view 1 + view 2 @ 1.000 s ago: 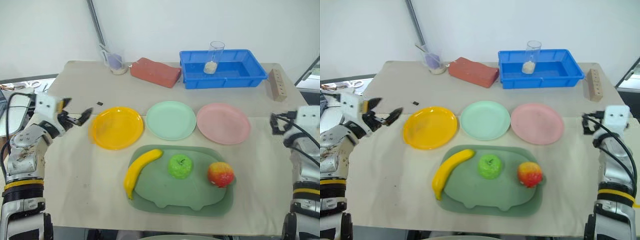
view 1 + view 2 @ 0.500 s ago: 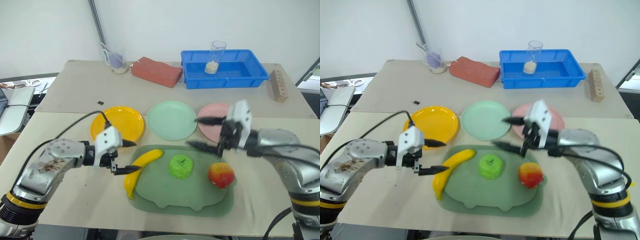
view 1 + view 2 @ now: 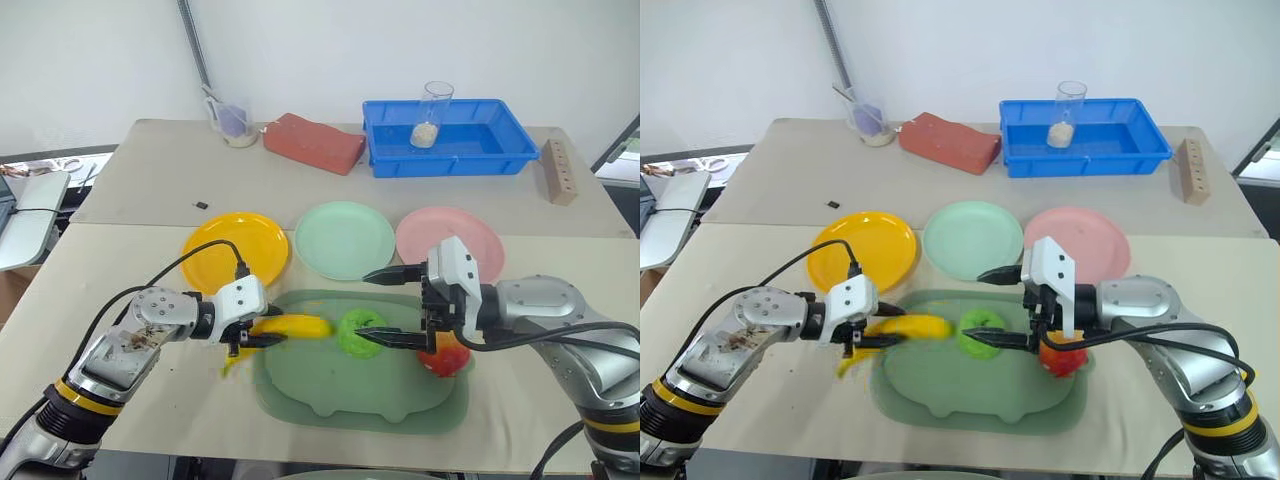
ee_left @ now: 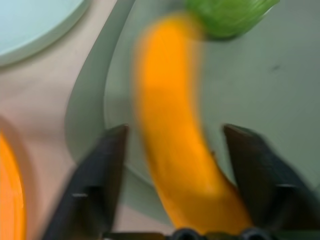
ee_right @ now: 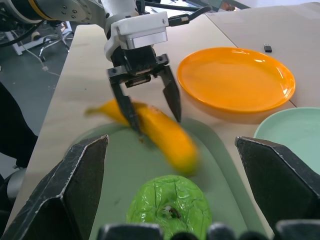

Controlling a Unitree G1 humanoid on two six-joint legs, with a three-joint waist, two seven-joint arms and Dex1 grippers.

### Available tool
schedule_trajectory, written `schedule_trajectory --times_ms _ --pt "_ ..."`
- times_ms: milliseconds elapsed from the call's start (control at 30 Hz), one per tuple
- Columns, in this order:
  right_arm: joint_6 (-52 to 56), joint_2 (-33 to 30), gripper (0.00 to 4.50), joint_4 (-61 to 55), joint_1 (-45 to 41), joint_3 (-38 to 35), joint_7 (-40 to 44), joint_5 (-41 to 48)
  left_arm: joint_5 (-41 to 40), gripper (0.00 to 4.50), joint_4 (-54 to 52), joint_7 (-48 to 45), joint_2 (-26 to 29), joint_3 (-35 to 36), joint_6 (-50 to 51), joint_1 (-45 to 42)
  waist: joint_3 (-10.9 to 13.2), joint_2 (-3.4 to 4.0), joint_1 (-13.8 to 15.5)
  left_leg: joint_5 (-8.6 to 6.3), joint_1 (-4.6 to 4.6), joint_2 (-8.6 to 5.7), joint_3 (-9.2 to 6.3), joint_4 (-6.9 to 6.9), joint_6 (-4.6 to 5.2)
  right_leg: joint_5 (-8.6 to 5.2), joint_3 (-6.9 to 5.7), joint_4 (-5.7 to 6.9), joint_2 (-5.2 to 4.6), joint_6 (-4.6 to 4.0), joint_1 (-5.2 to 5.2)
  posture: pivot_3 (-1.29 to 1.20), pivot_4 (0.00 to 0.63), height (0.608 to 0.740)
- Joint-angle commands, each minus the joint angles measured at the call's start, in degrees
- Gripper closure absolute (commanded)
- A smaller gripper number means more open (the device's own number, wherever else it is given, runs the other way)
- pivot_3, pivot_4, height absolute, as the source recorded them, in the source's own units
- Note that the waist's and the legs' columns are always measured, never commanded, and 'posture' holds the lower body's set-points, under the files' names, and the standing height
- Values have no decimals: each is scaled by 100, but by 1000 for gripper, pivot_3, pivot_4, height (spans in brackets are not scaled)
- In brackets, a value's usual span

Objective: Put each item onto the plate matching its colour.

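Banana (image 3: 290, 326), lying on the tray (image 3: 330, 398) toward the counter's left edge, sits between closing left gripper (image 3: 262, 333) jaws, so clamp firmly while your right gripper (image 3: 385, 306), jaws released, straddles the apple (image 3: 357, 333).

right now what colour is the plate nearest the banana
Yellow plate, clearest in the left eye view, beside the banana.

We see a yellow banana (image 3: 290, 327), green apple (image 3: 358, 333) and red-orange peach (image 3: 447, 358) on a dull-green tray (image 3: 340, 395); plates yellow (image 3: 215, 262), mint (image 3: 345, 240), pink (image 3: 470, 230); a blue bin (image 3: 448, 150).
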Motion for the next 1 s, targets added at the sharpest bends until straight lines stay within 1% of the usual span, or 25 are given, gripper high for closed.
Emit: schedule_trajectory --times_ms 33,133,233,367,400,500,633,767,800,900,967,1000 --pt "-157 64 0 -121 -69 -57 -49 -58 269 3397 86 174 -31 23 -60 -55 0 -1 -1 0 1 0 0 0 0 0 0 0 0 0 1 0 150 740" --pt "-130 126 0 -59 -179 -75 -68 -54 291 3403 147 324 -132 158 5 -110 0 -1 4 0 1 0 0 1 0 0 0 1 0 1 1 0 150 740" --pt "-108 154 0 -9 -284 -103 -78 -51 -53 3403 225 458 -270 515 486 -384 1 -3 4 0 1 0 0 3 0 1 -2 8 1 2 0 0 150 740" --pt "35 211 0 -3 -518 -184 -163 102 -1099 3403 342 617 -559 1423 1676 -935 0 -5 7 1 -1 0 -3 5 1 0 -5 12 3 5 -2 0 150 740" --pt "113 279 0 8 -642 -192 -245 165 -1192 3403 475 709 -592 1602 1844 -1079 0 -5 2 1 -2 0 -3 5 1 0 -6 11 3 6 -1 0 150 740" --pt "340 506 0 27 -972 -187 -499 316 -986 3403 1003 1154 -645 1809 1937 -1445 -1 -3 -10 1 1 -1 -5 5 1 0 -5 14 6 9 -1 0 150 740" --pt "578 815 0 46 -1299 -152 -818 470 -302 3403 1780 1806 -600 1619 1718 -1701 -6 4 -19 1 8 -2 -9 3 2 1 -3 25 10 8 -2 0 150 740" --pt "594 847 0 109 -1391 -99 -861 386 -40 3403 2065 1895 -599 1512 1429 -1671 -2 -7 8 1 0 -2 -9 5 1 1 -3 39 10 7 -12 0 150 740" --pt "589 838 0 127 -1400 -88 -856 366 -40 2360 2093 1908 -634 1541 1380 -1667 -2 -10 22 1 -1 -3 -9 6 1 1 -4 41 10 7 -14 0 150 740" --pt "566 779 0 153 -1401 -68 -812 313 -156 1057 2098 1830 -740 1658 1217 -1680 -3 -11 42 1 -1 -3 -8 7 0 1 -7 43 7 7 -13 0 150 740" --pt "552 749 0 166 -1400 -51 -780 279 -189 22 2101 1746 -751 1690 1115 -1699 -3 -11 30 1 -1 -3 -8 6 0 1 -6 45 7 6 -15 0 150 740" --pt "542 728 0 190 -1401 -36 -753 254 -220 22 2118 1656 -724 1712 1051 -1736 -3 -11 16 1 0 -2 -8 6 0 1 -6 46 7 6 -16 0 150 740"
